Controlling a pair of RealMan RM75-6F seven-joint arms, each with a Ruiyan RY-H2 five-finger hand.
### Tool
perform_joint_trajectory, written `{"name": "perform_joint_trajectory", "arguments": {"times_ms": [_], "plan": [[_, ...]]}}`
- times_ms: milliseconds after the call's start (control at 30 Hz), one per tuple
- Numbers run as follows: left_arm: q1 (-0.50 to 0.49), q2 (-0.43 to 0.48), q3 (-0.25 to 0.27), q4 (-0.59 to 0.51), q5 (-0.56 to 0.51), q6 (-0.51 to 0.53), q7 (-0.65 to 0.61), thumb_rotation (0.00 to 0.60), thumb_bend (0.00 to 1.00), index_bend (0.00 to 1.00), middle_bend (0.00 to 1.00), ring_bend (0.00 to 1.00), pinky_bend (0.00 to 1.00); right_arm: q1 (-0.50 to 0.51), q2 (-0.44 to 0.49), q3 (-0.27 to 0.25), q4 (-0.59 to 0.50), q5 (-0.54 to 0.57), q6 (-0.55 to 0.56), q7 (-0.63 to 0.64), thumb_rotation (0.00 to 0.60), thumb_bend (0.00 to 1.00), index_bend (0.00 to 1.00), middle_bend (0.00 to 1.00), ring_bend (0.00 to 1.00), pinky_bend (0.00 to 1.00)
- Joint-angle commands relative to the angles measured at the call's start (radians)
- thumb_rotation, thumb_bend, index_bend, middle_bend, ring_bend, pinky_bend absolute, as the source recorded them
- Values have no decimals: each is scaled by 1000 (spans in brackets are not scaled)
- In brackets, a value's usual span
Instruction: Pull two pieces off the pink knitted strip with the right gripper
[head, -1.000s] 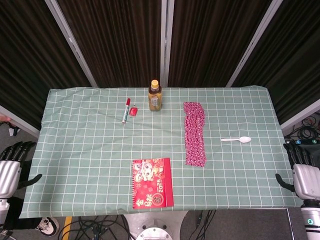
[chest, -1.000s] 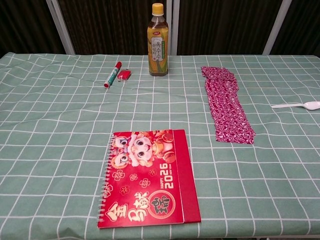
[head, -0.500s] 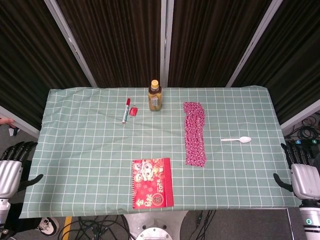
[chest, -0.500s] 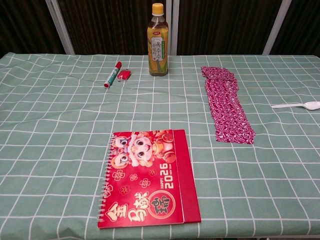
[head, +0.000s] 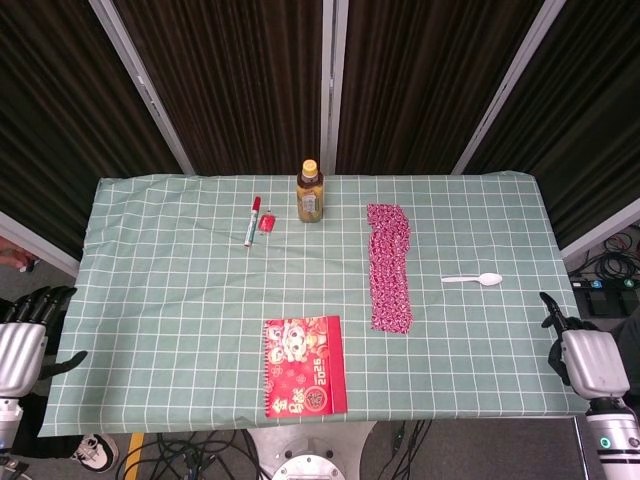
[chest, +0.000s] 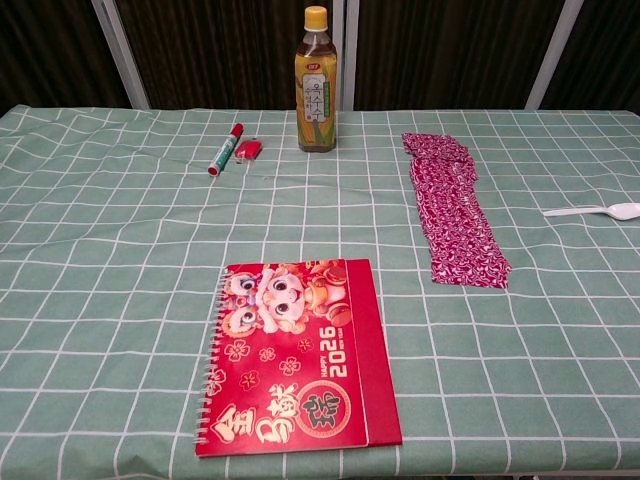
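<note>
The pink knitted strip (head: 389, 265) lies flat and lengthwise on the green checked cloth, right of centre, and the chest view shows the strip (chest: 455, 215) running from far to near with nothing touching it. My right hand (head: 585, 362) hangs off the table's front right corner, well right of the strip's near end, and holds nothing. My left hand (head: 22, 348) sits beyond the left edge, fingers apart and empty. Neither hand shows in the chest view.
A tea bottle (head: 310, 192) stands at the back centre, with a red marker (head: 252, 220) and a small red object (head: 266, 223) to its left. A white spoon (head: 472, 280) lies between the strip and my right hand. A red calendar notebook (head: 304, 365) lies at the front centre.
My right hand has turned and shifted slightly inward at the table's right corner. The left hand has dropped a little. Nothing on the table has moved.
</note>
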Motion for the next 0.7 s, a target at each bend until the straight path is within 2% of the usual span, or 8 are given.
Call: {"name": "perform_joint_trajectory", "arguments": {"times_ms": [33,200,333,467,567,700], "plan": [[0,0,0,1,-3,-2,-1,600,95,148,142,102,173,8,-12,-7,-1,-2,-11,-29,600,1000,87,859,770,681],[1,-1,1,2,-3,-1,-3,600,95,148,142,102,173,12,-27,-15,-10,-14,-10,-69,600,1000,115,882,783,681],[-2,-3,2,3,-1,-6,-1,600,95,148,142,102,173,35,-45,-35,-41,-29,-58,-130,600,1000,125,897,794,682],[-2,-6,1,8,-5,-8,-6,600,96,148,142,102,173,78,-93,-60,-74,-32,-149,-221,600,1000,125,907,801,686],[0,-2,1,12,-10,-9,-13,600,95,148,142,102,173,113,-135,-61,-90,-12,-212,-270,600,999,126,909,802,687],[1,3,0,18,-15,-8,-28,600,95,148,142,102,173,177,-172,-45,-111,53,-332,-257,600,970,129,910,802,687]]}}
